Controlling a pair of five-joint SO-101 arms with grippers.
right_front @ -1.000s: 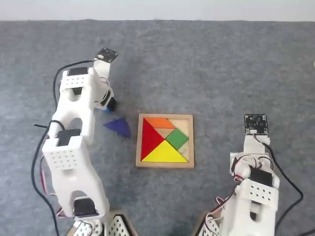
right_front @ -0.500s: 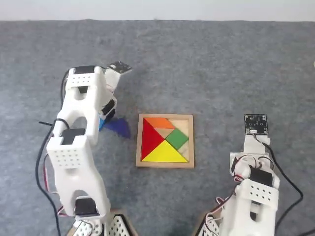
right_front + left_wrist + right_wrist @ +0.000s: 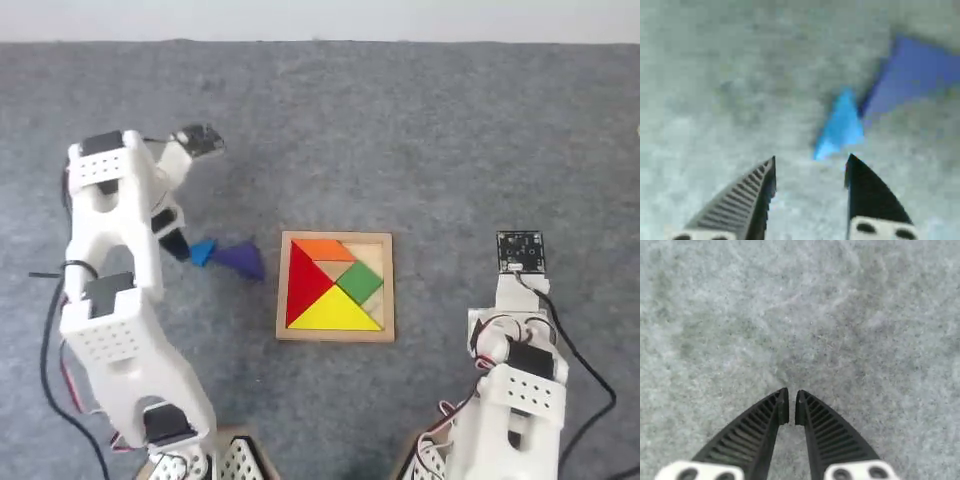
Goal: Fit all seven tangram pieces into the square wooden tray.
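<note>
The square wooden tray lies mid-table and holds orange, red, green and yellow pieces, with bare wood at its right side. Left of it on the grey mat lie a purple triangle and a small light blue triangle, touching corner to corner. In the left wrist view the light blue triangle and purple triangle sit just beyond my left gripper, which stands open. My left gripper hangs just left of the blue triangle. My right gripper is shut over bare mat.
The right arm stands folded at the front right, clear of the tray. Grey mat stretches free behind and to the right of the tray. A pale wall edge runs along the far side of the table.
My left arm has swung left, off the two loose triangles. The light blue triangle now lies uncovered beside the purple one. The right arm has kept still.
</note>
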